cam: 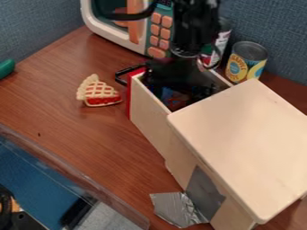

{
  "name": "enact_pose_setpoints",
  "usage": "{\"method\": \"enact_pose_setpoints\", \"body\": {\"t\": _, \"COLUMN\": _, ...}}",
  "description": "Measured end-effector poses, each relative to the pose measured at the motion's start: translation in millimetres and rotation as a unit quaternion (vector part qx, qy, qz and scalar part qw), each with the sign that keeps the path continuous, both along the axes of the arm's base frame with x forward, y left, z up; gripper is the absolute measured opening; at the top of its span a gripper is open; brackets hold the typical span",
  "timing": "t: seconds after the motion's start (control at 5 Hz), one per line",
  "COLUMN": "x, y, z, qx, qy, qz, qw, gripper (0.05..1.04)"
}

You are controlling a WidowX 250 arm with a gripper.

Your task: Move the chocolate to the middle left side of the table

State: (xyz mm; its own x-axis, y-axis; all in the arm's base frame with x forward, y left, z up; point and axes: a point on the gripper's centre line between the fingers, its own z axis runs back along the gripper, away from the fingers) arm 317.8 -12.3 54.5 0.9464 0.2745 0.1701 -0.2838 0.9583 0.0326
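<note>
In the camera view, the gripper (pixel 180 77) hangs at 12 o'clock, down in the open wooden drawer (pixel 147 110); whether it is open or closed, I cannot tell. Just beside it, inside the drawer, a blue-and-red item (pixel 175 99) shows in part, possibly the chocolate. A lattice-topped toy pie slice (pixel 99 93) lies on the table (pixel 78 134) at 10 o'clock, a yellow-labelled can (pixel 245 62) stands at 2.

Blue-grey fabric partitions (pixel 36 22) meet at the bench's far corner. Bench (pixel 66 130): reddish-brown wood grain, soft sheen. Beyond its near left edge: a blue surface (pixel 30 168), grey speckled patch (pixel 114 216) alongside.
</note>
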Motion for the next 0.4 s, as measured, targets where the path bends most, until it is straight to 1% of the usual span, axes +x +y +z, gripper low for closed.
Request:
{"method": "enact_pose_setpoints", "body": {"t": 0.2, "x": -9.9, "y": 1.7, "z": 0.2, "qx": 0.000, "qy": 0.023, "qz": 0.117, "qw": 0.9928, "gripper": 0.962}}
{"method": "enact_pose_setpoints", "body": {"t": 0.4, "x": -12.6, "y": -3.9, "z": -1.4, "qx": -0.017, "qy": 0.019, "qz": 0.105, "qw": 0.9941, "gripper": 0.706}}
